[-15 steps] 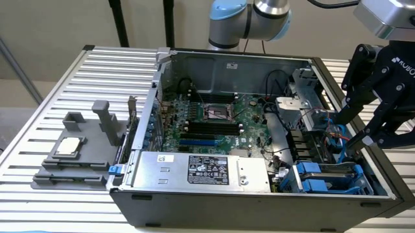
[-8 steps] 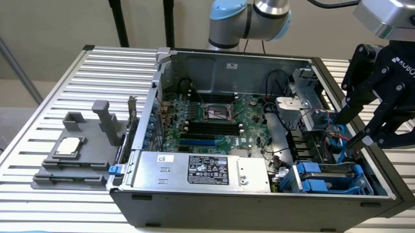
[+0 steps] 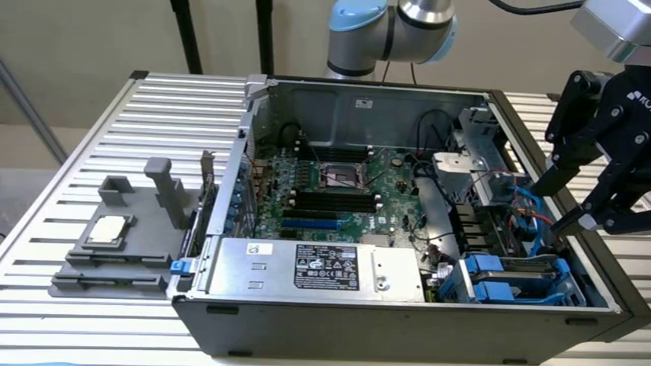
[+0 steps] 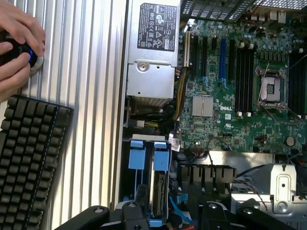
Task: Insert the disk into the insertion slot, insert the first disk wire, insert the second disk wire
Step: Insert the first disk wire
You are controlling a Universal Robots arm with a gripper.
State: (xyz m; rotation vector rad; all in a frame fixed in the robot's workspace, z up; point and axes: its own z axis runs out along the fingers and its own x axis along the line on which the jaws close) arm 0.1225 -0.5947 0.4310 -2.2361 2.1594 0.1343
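Where the disk (image 4: 159,189) sits, it stands on edge inside the insertion slot (image 3: 478,274), its blue carrier tab level with a second blue tab beside it. The slot fills the corner of the case (image 3: 407,329) on the exterior view's right. You have the case's outer wall tight on one side of it and the silver power supply (image 3: 315,267) just beside it on the other, so the only open room is straight above.

The gripper (image 3: 600,221) hangs over that same side of the case, above the wall and a little further back than the slot, with its jaws apart and nothing between them. In the wrist view the slot lies right under the spread fingers (image 4: 132,216).

Red and blue cables (image 3: 534,215) loop between the gripper and the slot, and a black bundle lies along the slot's inner side. Beyond them the main board (image 3: 336,179) covers the case floor.

Outside the case, the slatted table (image 3: 152,114) carries a grey fixture (image 3: 112,240) on the exterior view's left, well apart from your work. A person's hand (image 4: 17,33) rests on a dark mouse beside a black keyboard (image 4: 29,158) on the table by the case wall.
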